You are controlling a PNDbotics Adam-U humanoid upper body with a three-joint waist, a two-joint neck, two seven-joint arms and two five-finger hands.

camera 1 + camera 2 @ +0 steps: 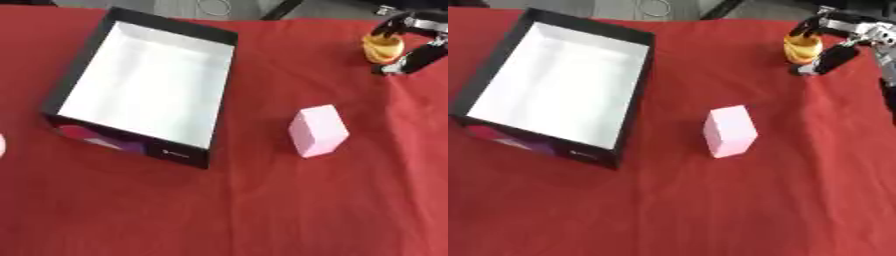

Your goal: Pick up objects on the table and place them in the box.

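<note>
A black box (220, 95) with a white inside stands open at the upper left of the red table; nothing lies in it. A pink block (318, 131) rests on the cloth right of the box. At the upper right my right hand (833, 54) has its fingers and thumb curled round a small yellow-orange object (802, 48), low over the table. My left hand is out of both views.
Red cloth (262, 210) covers the whole table. A small pale thing (2, 145) shows at the left edge of the left eye view. Grey floor and a cable loop (213, 7) lie beyond the far edge.
</note>
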